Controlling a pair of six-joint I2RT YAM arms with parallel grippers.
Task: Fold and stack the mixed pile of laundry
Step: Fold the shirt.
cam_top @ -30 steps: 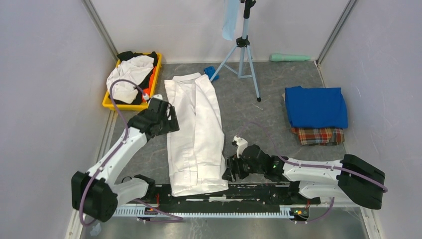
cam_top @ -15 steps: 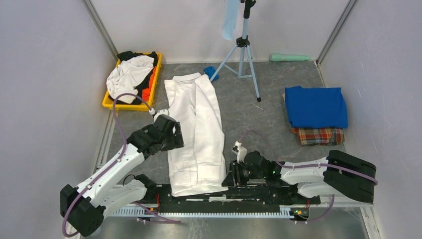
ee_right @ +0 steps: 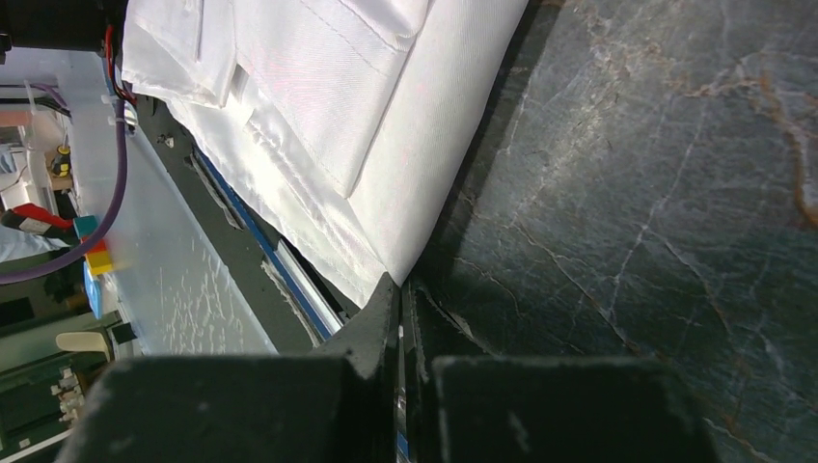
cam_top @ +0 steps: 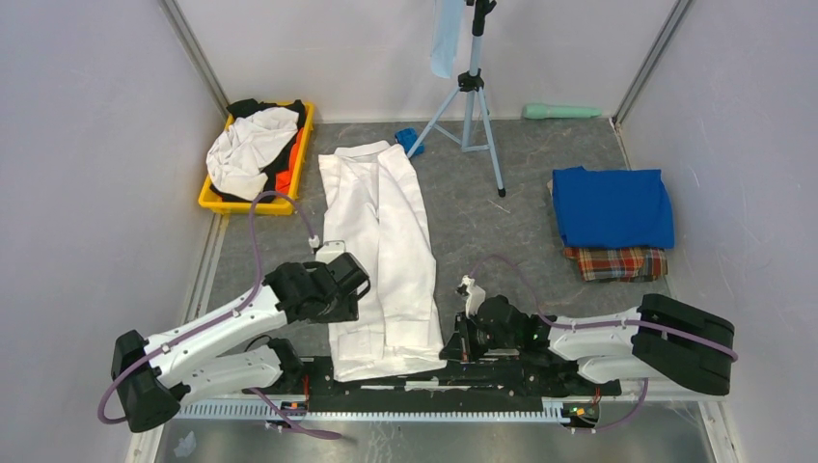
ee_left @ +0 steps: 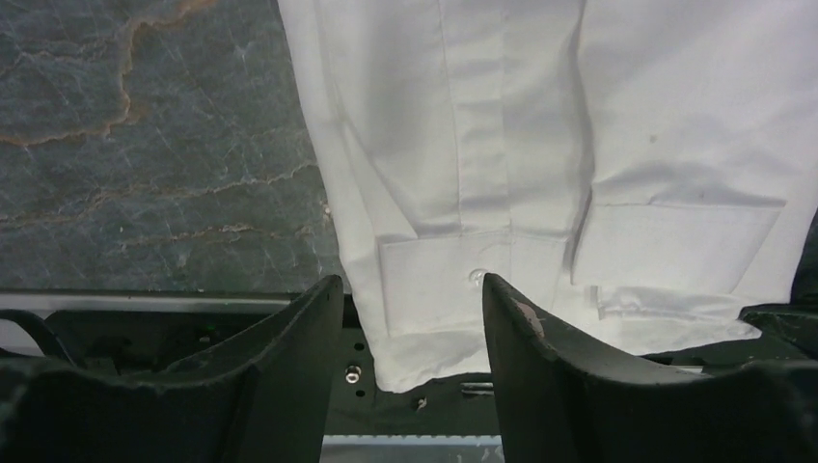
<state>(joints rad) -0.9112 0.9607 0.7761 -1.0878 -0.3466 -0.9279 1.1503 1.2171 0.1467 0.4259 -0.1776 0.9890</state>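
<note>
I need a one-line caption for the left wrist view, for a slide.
Left tool, jaws apart, poised over the bottom hem of the white shirt on the grey table.

White arms, black joints, purple cables

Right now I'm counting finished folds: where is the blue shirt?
In the top view, the blue shirt lies folded on the right side, atop the plaid cloth, right of the tripod.

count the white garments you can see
2: a flat white shirt laid mid-table, and a crumpled white garment in the yellow bin at far left; others may hide beneath it.
</note>
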